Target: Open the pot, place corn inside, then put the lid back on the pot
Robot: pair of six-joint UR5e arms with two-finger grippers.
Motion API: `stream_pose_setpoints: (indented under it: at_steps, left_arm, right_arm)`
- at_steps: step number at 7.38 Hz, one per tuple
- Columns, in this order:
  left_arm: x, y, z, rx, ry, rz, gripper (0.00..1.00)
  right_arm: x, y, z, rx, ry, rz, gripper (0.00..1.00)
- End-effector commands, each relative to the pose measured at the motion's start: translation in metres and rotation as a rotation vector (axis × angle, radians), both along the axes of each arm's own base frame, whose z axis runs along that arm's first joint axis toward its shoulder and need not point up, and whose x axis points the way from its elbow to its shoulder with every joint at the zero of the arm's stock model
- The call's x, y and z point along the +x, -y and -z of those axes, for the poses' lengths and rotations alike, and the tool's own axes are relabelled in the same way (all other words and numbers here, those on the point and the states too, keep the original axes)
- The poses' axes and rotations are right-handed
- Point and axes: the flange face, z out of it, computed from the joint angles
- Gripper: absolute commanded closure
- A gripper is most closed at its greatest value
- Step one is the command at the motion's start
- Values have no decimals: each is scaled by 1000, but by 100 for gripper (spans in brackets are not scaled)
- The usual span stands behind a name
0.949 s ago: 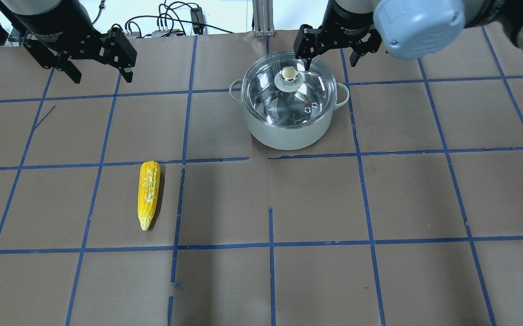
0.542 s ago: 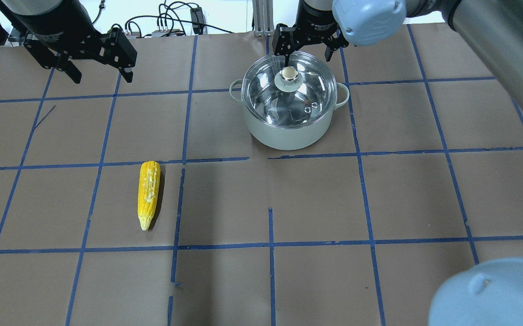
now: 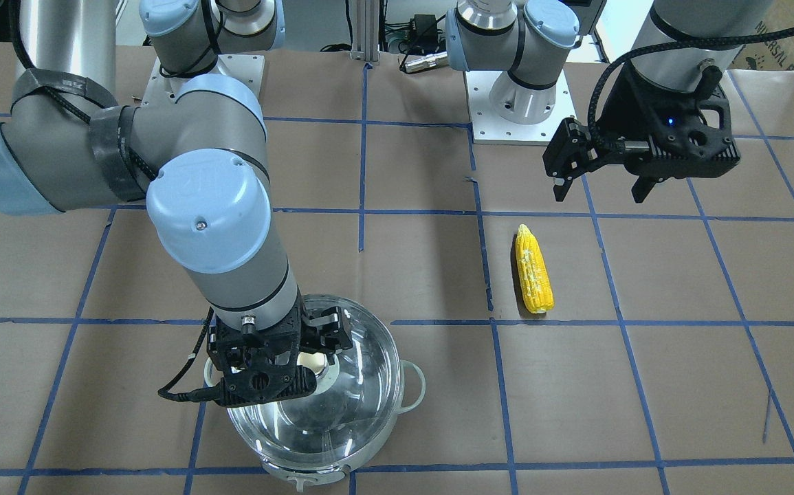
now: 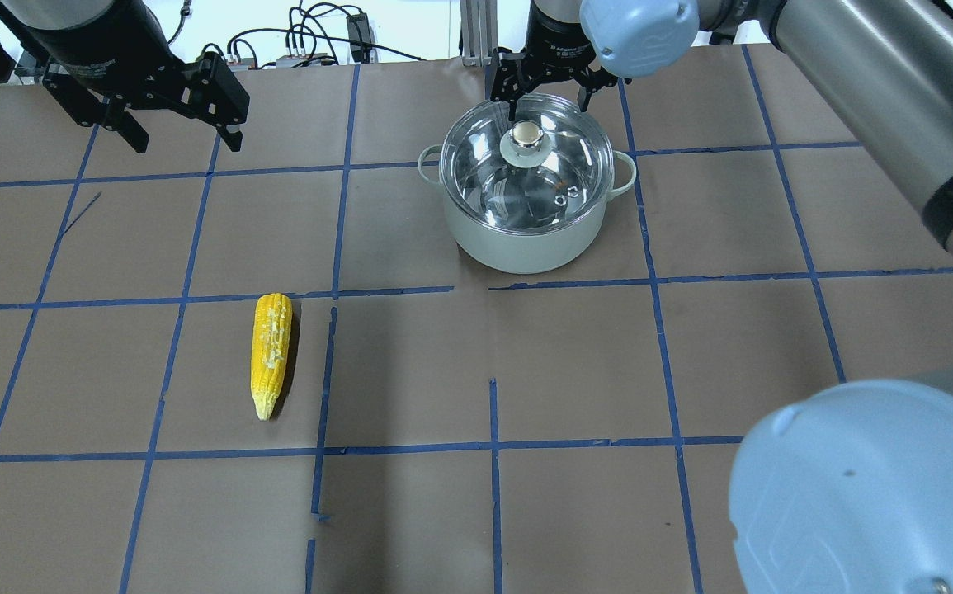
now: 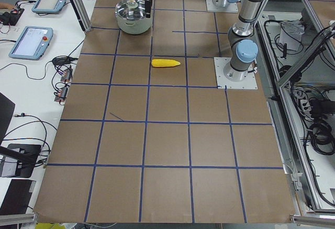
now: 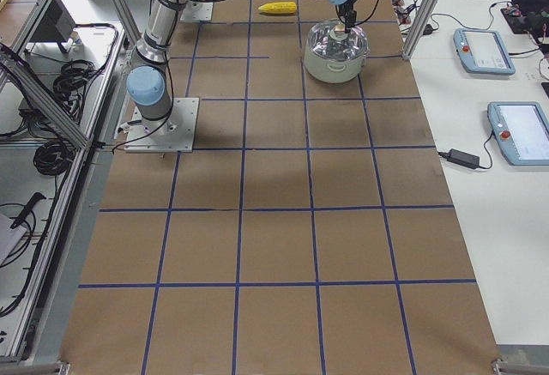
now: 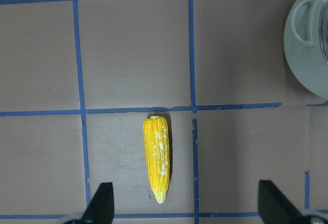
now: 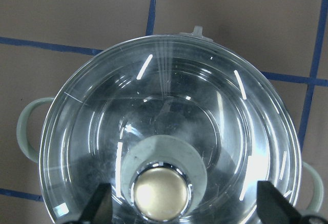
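The pot (image 4: 526, 239) stands at the table's far middle, its pale handle (image 8: 28, 126) showing in the right wrist view. The glass lid (image 4: 559, 165) sits on it, with its knob (image 4: 526, 136) on top. My right gripper (image 4: 548, 97) is open and hovers over the lid; in the right wrist view (image 8: 185, 206) its fingers stand apart on either side of the knob (image 8: 161, 192), not touching it. The corn (image 4: 270, 355) lies on the table to the left, tip toward me. My left gripper (image 4: 186, 136) is open and empty, high above the table beyond the corn (image 7: 156, 157).
The table is brown paper with a blue tape grid (image 4: 493, 445). Cables (image 4: 311, 41) lie past the far edge. My right arm's elbow (image 4: 872, 487) fills the near right corner. Tablets (image 5: 31, 40) lie on the white side bench. Arm base plates (image 3: 520, 103) stand near me.
My right gripper has moved left from beyond the pot's right side to over the lid knob, still open. The left gripper, corn, pot and lid have not moved.
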Motion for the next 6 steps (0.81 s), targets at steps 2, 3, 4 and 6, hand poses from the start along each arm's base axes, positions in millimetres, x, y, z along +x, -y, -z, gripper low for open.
stream_pose_setpoints:
  at_steps: [2,3,4,6]
  left_arm:
    - [0,0,0,0,-1,0,0]
    - [0,-1,-1,-2,-1,0,0]
    - [0,-1,-1,-2,-1,2,0]
    - [0,-2,-1,-4,-2,2,0]
  right_arm:
    - [10,5,27,37,-6,-5,6]
    - [20,1,28,38,-9,-15,10]
    - [26,-1,29,38,-17,-24,18]
    - [25,-3,29,47,-24,-25,38]
